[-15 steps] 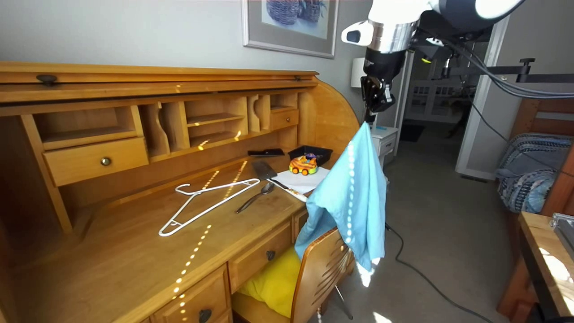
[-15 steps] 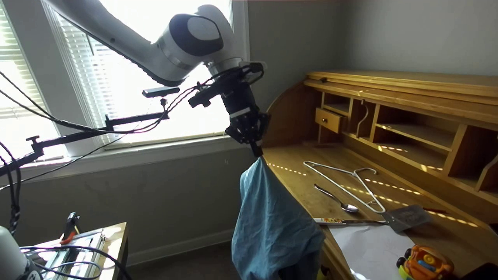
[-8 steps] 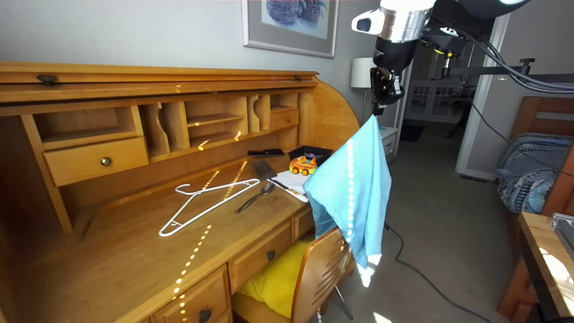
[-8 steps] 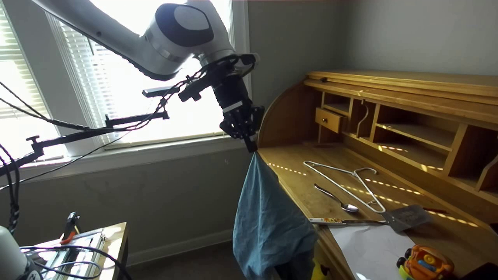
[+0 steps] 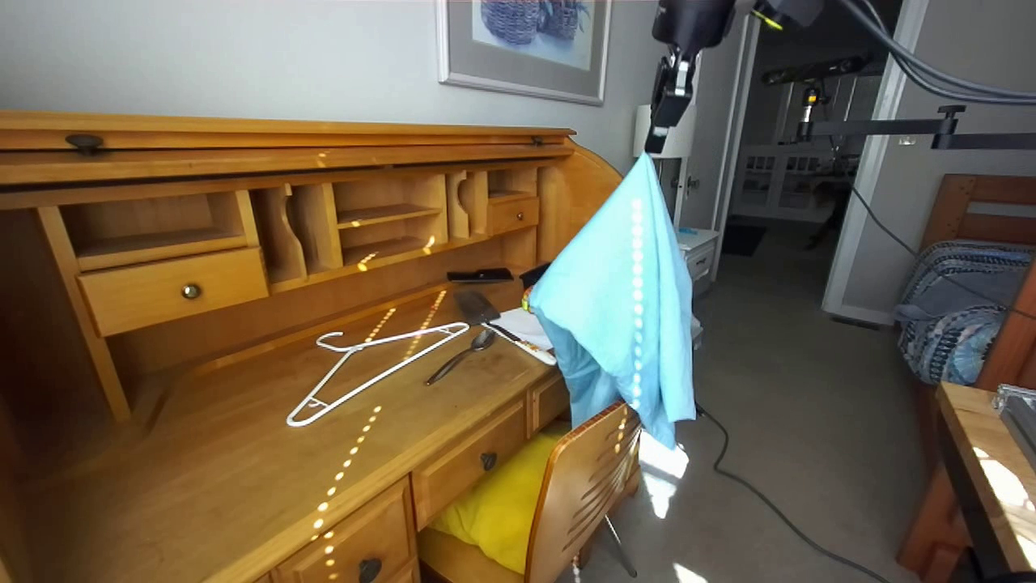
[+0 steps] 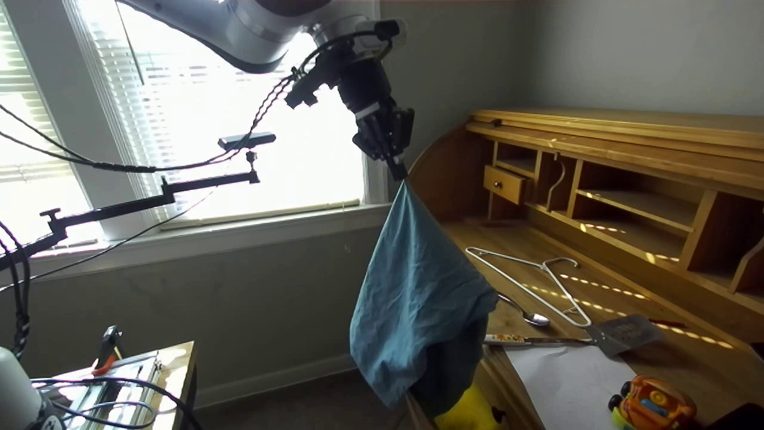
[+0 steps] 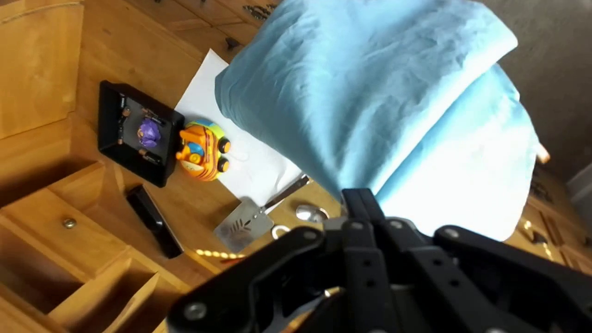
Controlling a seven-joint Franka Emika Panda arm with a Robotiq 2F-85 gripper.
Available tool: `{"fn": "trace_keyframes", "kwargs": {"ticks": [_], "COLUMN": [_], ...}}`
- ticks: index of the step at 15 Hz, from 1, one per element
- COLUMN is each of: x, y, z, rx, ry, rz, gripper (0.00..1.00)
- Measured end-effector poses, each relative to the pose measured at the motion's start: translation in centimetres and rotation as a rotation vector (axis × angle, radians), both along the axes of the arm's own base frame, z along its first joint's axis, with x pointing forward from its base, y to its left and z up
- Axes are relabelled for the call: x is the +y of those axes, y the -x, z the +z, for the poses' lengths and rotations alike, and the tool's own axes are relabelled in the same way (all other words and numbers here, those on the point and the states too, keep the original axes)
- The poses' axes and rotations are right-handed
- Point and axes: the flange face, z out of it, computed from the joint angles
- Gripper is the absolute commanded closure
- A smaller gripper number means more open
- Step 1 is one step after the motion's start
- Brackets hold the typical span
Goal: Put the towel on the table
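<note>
Towel [image 5: 619, 316] hangs from one pinched peak by the front edge of the desk [image 5: 202, 478], its hem down near the chair [image 5: 571, 486]; whether cloth and chair touch, I cannot tell. The jaws are clamped on that peak, drawn close together in the wrist view, with the fabric fanning out from them. It looks light, thin and limp, so I expect weight to be no trouble and a firm squeeze to do no harm. With no stiffness of its own, it will probably swing and trail on any move, and the loose edge could catch on the chair or drag the toy car [image 7: 201, 151] and the spatula [image 7: 244, 225]. That single-point hold seems right for carrying; for a fresh grip, a corner or raised fold should serve better than a flat stretch. Next, I would bring it inward over the desk beside the white hanger [image 5: 356, 349], let the hem land first, then lower the peak and let go
</note>
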Motion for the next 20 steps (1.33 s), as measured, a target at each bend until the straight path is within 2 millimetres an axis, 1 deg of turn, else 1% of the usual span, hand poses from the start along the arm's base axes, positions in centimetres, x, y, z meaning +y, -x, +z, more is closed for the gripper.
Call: {"fn": "trace_keyframes", "kwargs": {"ticks": [4, 6, 8, 9, 12, 16, 18, 20], "x": [1.7, 2.3, 2.5, 2.5, 2.6, 2.6, 2.6, 3.1], "y": [-1.6, -2.5, -3.7, -4.3, -5.3, -5.6, -6.1, -7.5], "z": [7.5, 10.9, 13.3, 13.9, 13.9, 13.6, 13.1, 12.0], "rx": [-0.137, -0.207, -0.261, -0.275, -0.277, -0.278, -0.302, -0.342], "ry": [-0.119, -0.173, -0.227, -0.244, -0.258, -0.261, -0.286, -0.336], "rz": [-0.131, -0.2, -0.275, -0.3, -0.326, -0.342, -0.408, -0.444], "gripper": [1.0, 1.0, 1.0, 1.0, 1.0, 1.0, 1.0, 1.0]}}
